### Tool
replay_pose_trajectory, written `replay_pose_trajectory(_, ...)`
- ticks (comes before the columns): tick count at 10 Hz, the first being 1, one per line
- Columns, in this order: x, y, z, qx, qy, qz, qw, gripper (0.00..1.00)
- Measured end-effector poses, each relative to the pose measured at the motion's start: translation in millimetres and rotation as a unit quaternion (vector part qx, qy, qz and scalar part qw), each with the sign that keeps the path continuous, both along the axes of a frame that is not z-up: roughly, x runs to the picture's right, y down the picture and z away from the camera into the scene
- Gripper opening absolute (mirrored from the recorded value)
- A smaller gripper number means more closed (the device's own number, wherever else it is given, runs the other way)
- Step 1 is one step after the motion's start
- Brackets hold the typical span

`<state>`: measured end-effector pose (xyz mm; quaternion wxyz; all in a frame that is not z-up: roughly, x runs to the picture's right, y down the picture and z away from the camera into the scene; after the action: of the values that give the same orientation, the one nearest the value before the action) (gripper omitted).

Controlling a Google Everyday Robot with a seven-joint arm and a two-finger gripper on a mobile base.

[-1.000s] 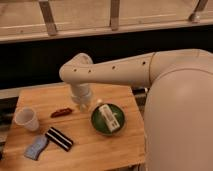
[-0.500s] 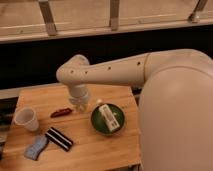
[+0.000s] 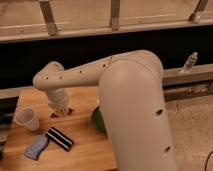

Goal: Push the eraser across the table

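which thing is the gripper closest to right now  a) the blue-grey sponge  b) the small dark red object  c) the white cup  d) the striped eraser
b: the gripper hangs right over the small dark-red object toward the back of the table, while the eraser lies apart from it, nearer the front edge.
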<state>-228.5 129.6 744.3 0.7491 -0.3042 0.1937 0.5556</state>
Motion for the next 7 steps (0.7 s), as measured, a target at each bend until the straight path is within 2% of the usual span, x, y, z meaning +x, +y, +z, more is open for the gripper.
replay_pose_trajectory(4, 3.0, 0.0, 1.7, -0.003, 0.005, 0.0, 1.0, 0.0)
replay_pose_trajectory(6, 10.9, 11.7, 11.8, -0.017, 0.014, 0.001, 0.9998, 0.0)
replay_pose_trajectory(7, 16.2, 24.4, 23.3, -0.027, 0.017, 0.003, 0.9995, 0.0)
